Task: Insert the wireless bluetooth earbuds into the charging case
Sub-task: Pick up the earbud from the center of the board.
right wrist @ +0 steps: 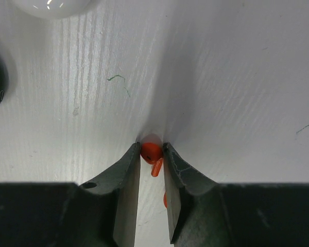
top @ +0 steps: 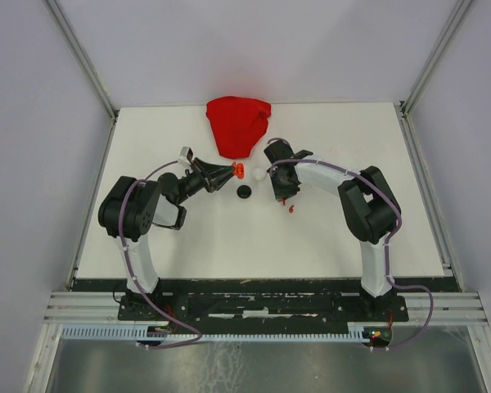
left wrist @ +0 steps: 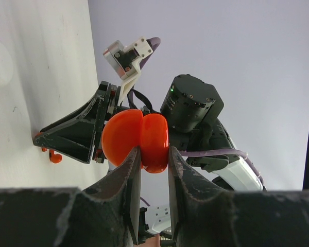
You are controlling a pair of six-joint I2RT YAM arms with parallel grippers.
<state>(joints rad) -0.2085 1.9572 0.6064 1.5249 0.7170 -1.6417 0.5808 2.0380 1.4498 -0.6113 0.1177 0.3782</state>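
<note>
now right gripper's part-open fingers stand around a tiny glossy red stemmed earbud (right wrist: 150, 152), left gripper (left wrist: 153, 155) clamps the red case (left wrist: 122, 139).

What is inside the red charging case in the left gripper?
Only the two rounded outer shells of the red charging case show; its inside faces away and is hidden.

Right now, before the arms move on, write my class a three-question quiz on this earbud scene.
1. True or false: the left fingers clamp the red case.
2. What sits between the right fingers? A) a coin B) the red earbud C) a battery
3. What lies at the far edge of the table?
Key: 1 true; 2 B; 3 the red cloth.
</note>
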